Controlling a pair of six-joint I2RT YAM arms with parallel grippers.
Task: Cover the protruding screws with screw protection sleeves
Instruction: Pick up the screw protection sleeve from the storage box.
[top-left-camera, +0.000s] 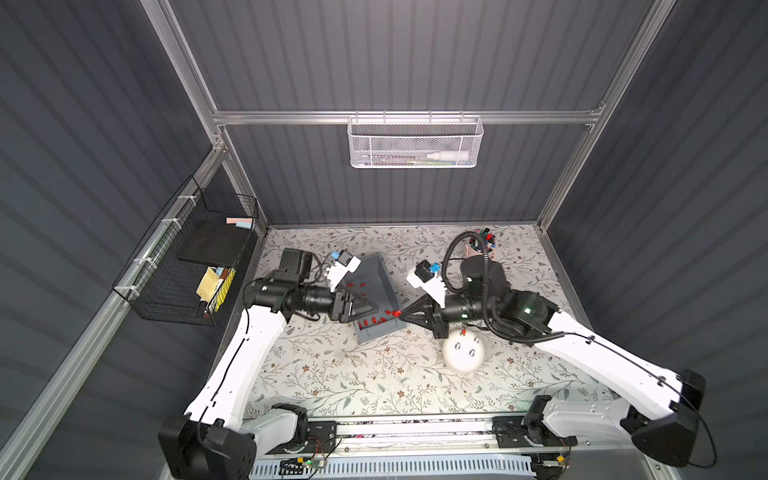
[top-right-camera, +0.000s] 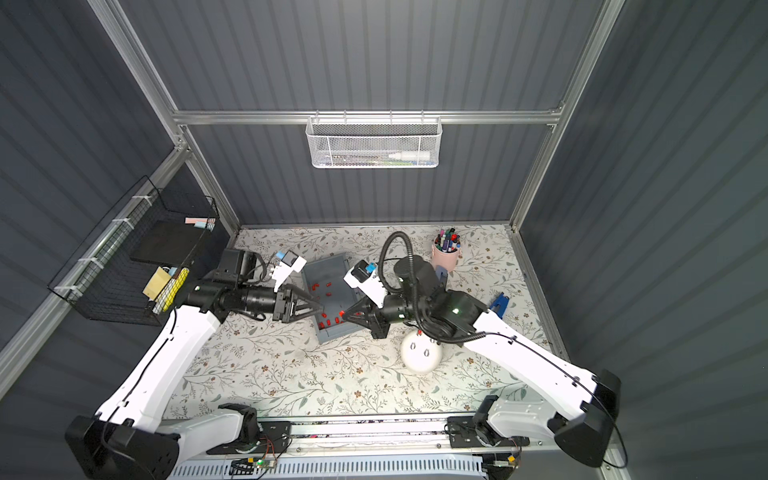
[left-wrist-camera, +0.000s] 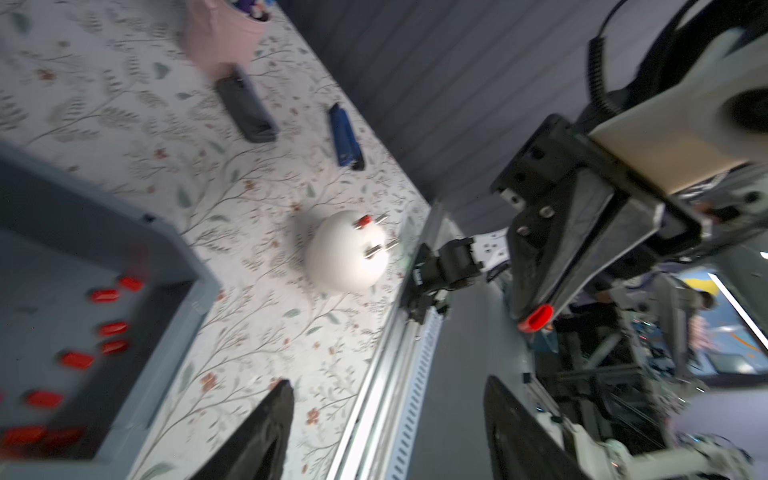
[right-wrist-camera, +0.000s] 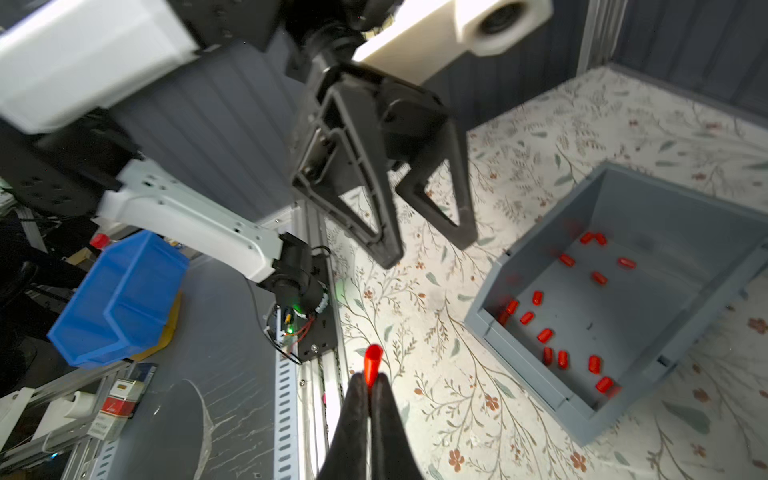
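A white dome (top-left-camera: 462, 351) stands on the floral mat, with bare protruding screws (left-wrist-camera: 372, 251) sticking out. One stud wears a red sleeve (left-wrist-camera: 365, 221). Several loose screw protection sleeves (right-wrist-camera: 544, 334) lie in the grey bin (top-left-camera: 370, 266). My right gripper (right-wrist-camera: 371, 384) is shut on one red sleeve (right-wrist-camera: 372, 363) that sticks out past the fingertips, and it hovers at the bin's right edge. My left gripper (left-wrist-camera: 388, 395) is open with nothing between its fingers. It is above the bin's near end, facing the right gripper (top-left-camera: 400, 316).
A pink cup of marker pens (top-right-camera: 446, 253) stands at the back right. A dark grey object (left-wrist-camera: 245, 108) and a blue tool (top-right-camera: 498, 303) lie on the mat near it. A black wire basket (top-left-camera: 187, 257) hangs on the left wall and a white mesh basket (top-left-camera: 415, 141) on the back wall.
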